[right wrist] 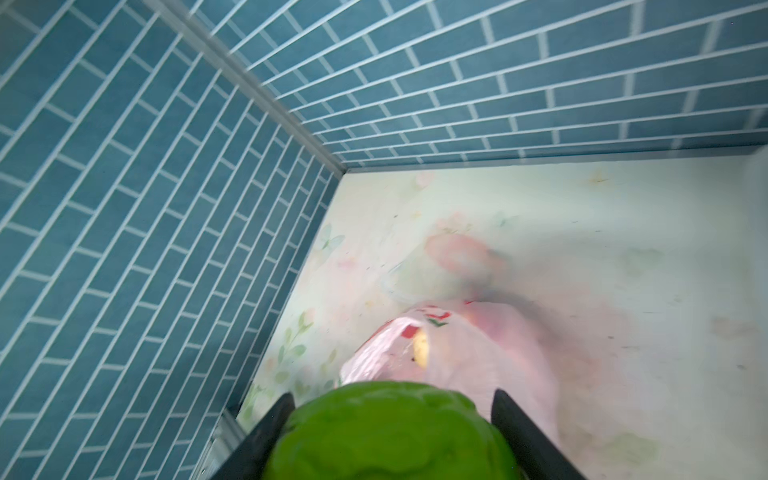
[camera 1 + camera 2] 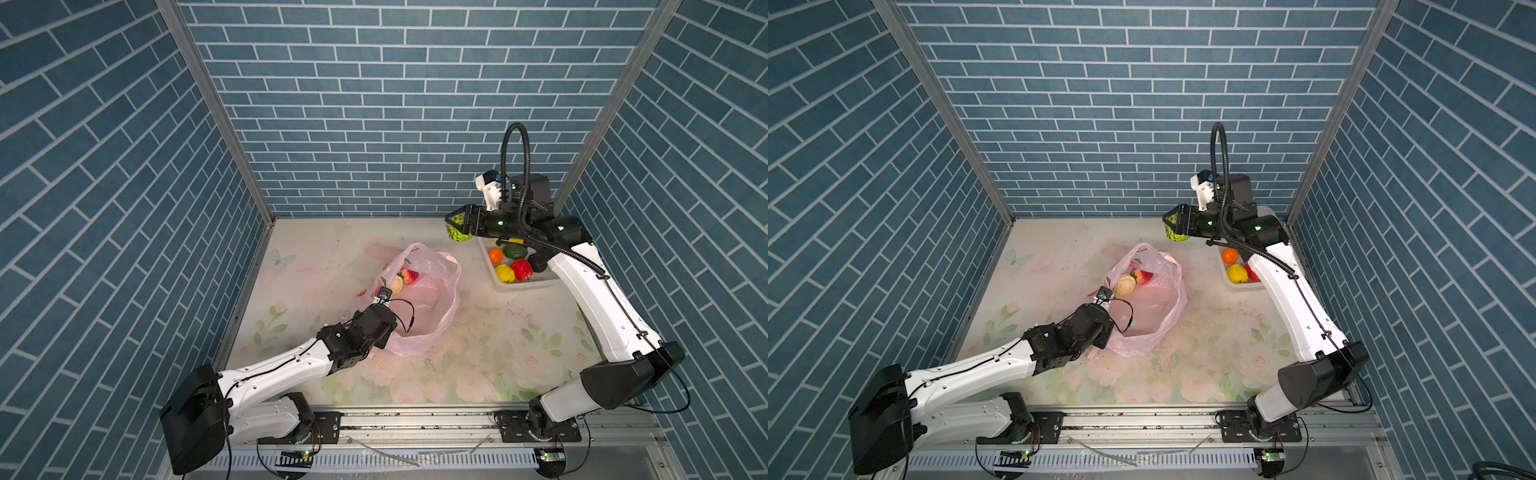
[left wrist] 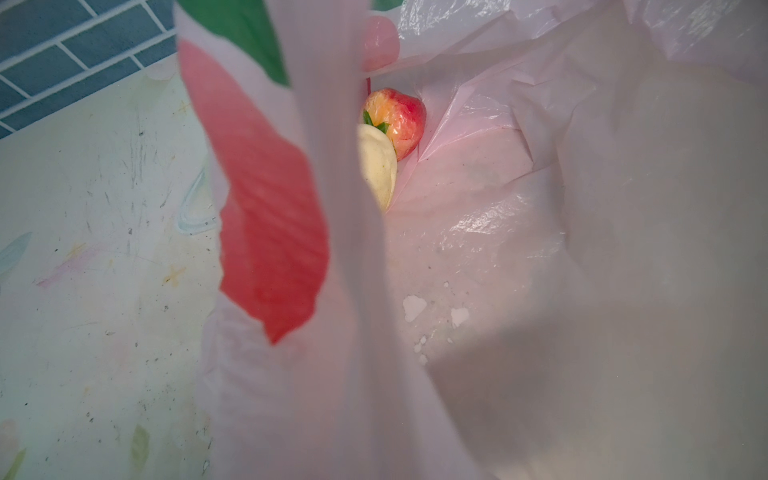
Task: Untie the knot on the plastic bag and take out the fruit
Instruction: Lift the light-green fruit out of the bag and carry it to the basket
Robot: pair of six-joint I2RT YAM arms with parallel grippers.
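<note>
At mid-table you have the plastic bag lying slumped with its mouth gaping wide toward the camera head. Two pieces of fruit sit inside against its far-left wall: the cream fruit and, touching it on the far side, the strawberry. Both show in both top views and in the left wrist view. Your left gripper sits at the bag's near-left rim with its jaws closed. The fingertips are hidden, but pink film rises straight up in front of its wrist camera and the rim stands lifted there, so it reads as pinched on the bag. Your right gripper is raised well above the table at the far right, clear of the bag. Its jaws are clamped on the bumpy green fruit, one dark finger on either side in the right wrist view. Just beside and below that gripper stands the white basket near the right wall. It holds the orange, the avocado, the lemon and the apple, packed close together, with your right arm crossing above its far side.
</note>
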